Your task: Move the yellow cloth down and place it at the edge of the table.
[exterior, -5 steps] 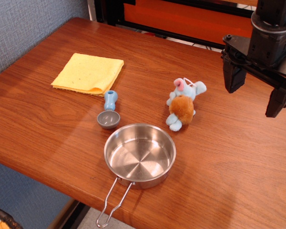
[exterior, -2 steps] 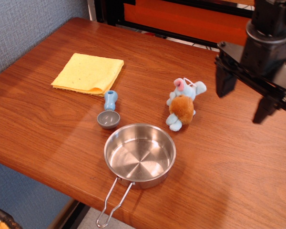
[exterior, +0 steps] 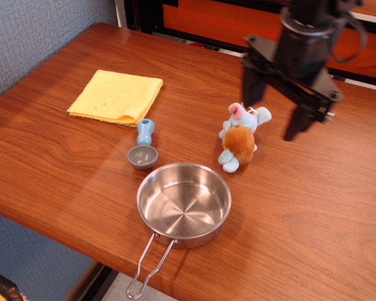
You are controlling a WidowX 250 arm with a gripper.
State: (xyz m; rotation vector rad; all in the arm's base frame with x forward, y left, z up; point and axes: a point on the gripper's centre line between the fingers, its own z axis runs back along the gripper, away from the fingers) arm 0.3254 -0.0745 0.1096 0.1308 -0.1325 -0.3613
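Note:
The yellow cloth [exterior: 116, 96] lies folded and flat on the reddish-brown wooden table [exterior: 62, 157], at its far left. My gripper [exterior: 275, 110] hangs above the table at the upper right, over the plush toy, far to the right of the cloth. Its two black fingers [exterior: 252, 84] are spread wide apart and hold nothing.
A blue and grey measuring scoop [exterior: 143, 147] lies just below the cloth. A steel pan [exterior: 183, 204] with a wire handle sits near the front edge. A blue and brown plush toy [exterior: 239, 136] lies right of the scoop. A grey wall [exterior: 31, 31] borders the left.
My gripper has moved left from the far right edge to above the plush toy, staying open. The cloth and other objects have not moved.

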